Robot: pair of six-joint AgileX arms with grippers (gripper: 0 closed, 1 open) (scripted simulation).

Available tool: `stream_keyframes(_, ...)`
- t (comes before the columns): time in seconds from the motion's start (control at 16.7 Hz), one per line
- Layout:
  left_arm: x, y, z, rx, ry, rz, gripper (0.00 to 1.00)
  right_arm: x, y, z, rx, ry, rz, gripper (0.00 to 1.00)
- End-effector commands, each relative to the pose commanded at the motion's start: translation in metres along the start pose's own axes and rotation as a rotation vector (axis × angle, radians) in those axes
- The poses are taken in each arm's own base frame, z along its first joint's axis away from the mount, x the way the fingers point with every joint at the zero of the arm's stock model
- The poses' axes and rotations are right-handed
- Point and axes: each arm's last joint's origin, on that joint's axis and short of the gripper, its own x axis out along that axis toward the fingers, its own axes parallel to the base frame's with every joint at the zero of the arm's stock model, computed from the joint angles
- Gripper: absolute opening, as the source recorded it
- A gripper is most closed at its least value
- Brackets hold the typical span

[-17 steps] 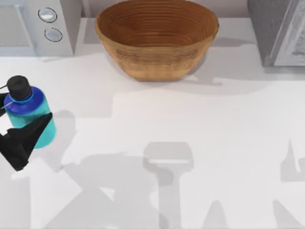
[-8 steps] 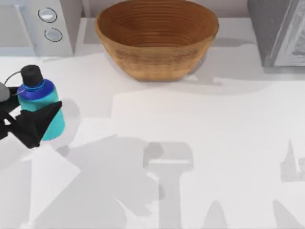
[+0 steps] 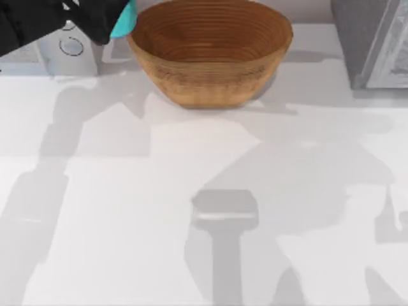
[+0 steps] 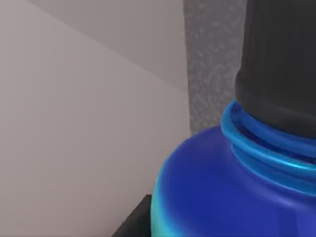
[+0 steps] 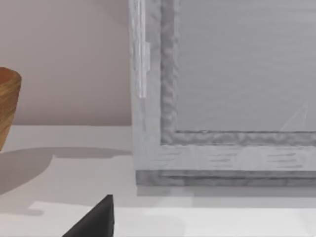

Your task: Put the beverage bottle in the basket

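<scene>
The beverage bottle (image 3: 125, 19) hangs above the table at the back left, just beside the left rim of the basket (image 3: 210, 54). From above, a cyan sliver of it sticks out from under my left gripper (image 3: 105, 22), which is shut on it. The left wrist view has the bottle (image 4: 217, 192) up close, with its dark blue shoulder and black cap (image 4: 279, 64). The basket is a wide brown woven bowl at the back centre and nothing lies inside it. My right gripper (image 5: 94, 222) is parked near the grey box at the right.
A grey appliance with round knobs (image 3: 71, 46) stands at the back left, under my left arm. A grey framed box (image 3: 373, 44) stands at the back right and looms close in the right wrist view (image 5: 222, 98). The basket's edge (image 5: 7, 103) shows there too.
My left gripper has lifted the bottle off the table at the left and carried it up and toward the back, to just beside the basket's left rim.
</scene>
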Motion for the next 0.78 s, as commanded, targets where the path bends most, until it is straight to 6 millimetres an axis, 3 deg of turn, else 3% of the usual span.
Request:
stream_keyframes(0.18,0.054,-0.008,0.030,0.011,-0.022,-0.014,0.00,0.000,0.000,0.000,0.000,0.000,0.000,1.00)
stream_keyframes(0.36,0.091,-0.021,0.039,-0.034,0.004,0.014,0.00,0.000,0.000,0.000,0.000,0.000,0.000,1.00)
stream_keyframes(0.48,0.102,-0.024,0.034,-0.075,0.032,0.032,0.00,0.000,0.000,0.000,0.000,0.000,0.000,1.00)
stream_keyframes(0.78,0.102,-0.023,0.034,-0.078,0.034,0.038,0.00,0.000,0.000,0.000,0.000,0.000,0.000,1.00)
